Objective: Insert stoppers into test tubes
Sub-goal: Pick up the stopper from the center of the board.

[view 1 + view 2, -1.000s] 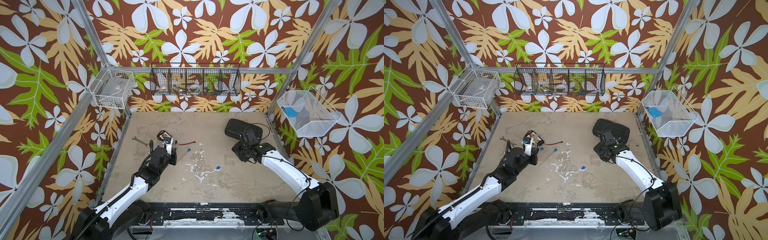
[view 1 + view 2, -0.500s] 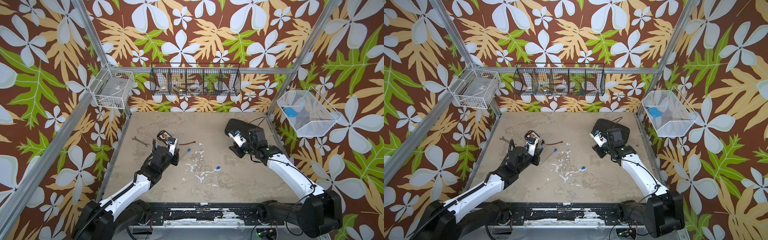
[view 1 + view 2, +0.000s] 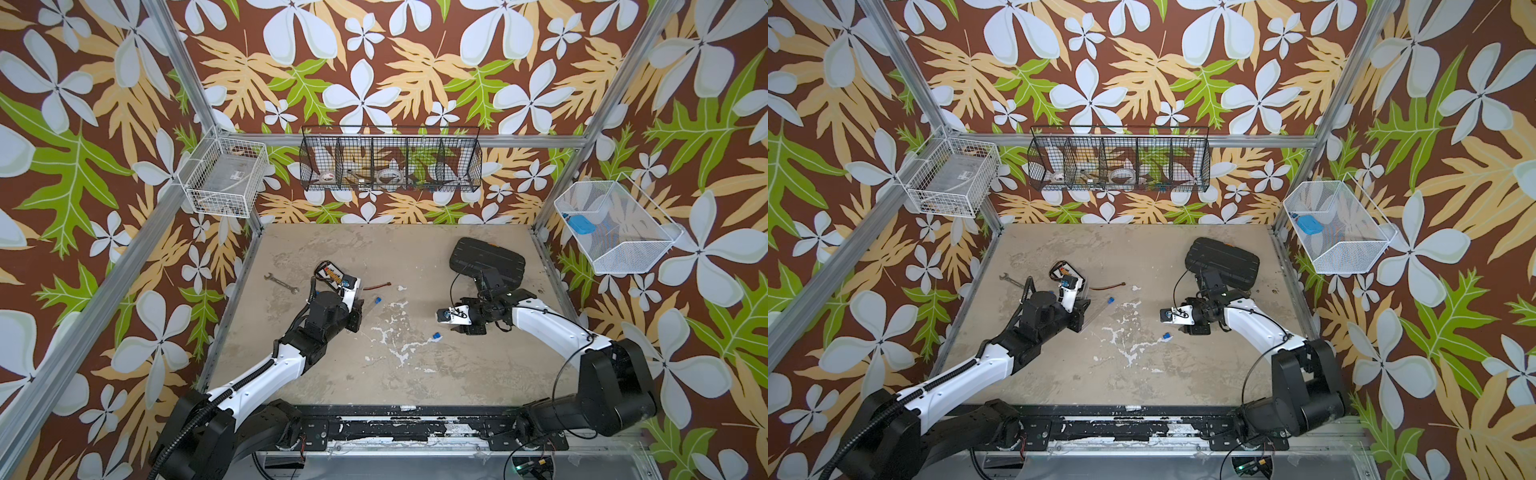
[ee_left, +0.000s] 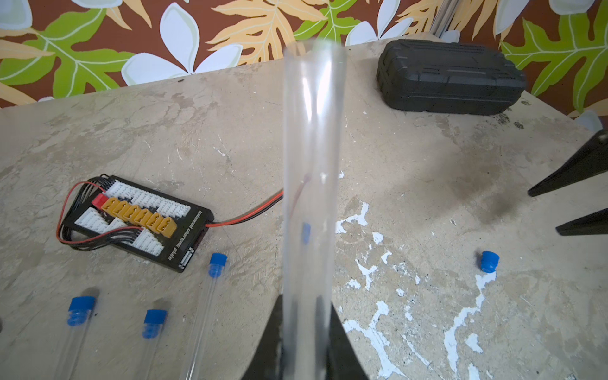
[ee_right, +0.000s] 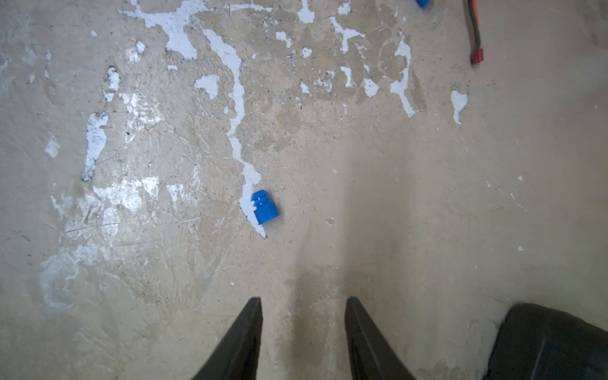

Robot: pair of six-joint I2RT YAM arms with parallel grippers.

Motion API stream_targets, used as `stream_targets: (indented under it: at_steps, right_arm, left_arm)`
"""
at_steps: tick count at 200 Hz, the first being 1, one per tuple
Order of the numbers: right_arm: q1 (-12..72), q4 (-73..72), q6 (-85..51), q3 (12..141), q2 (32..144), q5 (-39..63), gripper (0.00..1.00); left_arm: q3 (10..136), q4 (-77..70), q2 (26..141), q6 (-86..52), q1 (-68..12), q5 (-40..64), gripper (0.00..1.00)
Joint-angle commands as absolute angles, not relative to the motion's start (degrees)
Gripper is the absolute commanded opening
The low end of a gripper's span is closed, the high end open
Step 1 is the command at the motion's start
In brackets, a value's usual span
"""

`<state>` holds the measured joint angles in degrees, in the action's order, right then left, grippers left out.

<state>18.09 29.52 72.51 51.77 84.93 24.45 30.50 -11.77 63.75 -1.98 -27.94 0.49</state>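
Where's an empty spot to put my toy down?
Bare: the back strip between the charging board and black case, and the front stretch along the black rail, nearer than the loose stopper. Crowded: around the board, with the wrench and test tubes.

Counted: five clear test tubes point(image 4: 311, 148), three of them lying just beside the balance charging board point(image 4: 138, 220); five blue stoppers point(image 4: 489, 261), four seated in those tubes. Also one such board, one black case point(image 4: 450, 77), one wrench point(image 3: 282, 283), three wire baskets point(image 3: 226, 178).
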Motion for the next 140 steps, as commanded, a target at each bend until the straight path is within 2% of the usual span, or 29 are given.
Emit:
stream_targets:
  at_steps: [1, 90, 140]
  right_arm:
    - [18.6, 29.8, 75.0, 52.5, 87.5, 25.6, 0.45]
    - [22.9, 29.9, 74.8, 54.9, 95.8, 24.8, 0.46]
    - [23.6, 30.4, 74.8, 56.1, 98.0, 25.9, 0.42]
  left_arm:
    - [31.3, -12.5, 63.8, -0.4, -27.9, 1.1, 0.0]
    - [31.6, -12.4, 64.8, -0.5, -27.9, 2.5, 0.0]
    - [31.5, -12.1, 64.8, -0.9, -27.9, 2.8, 0.0]
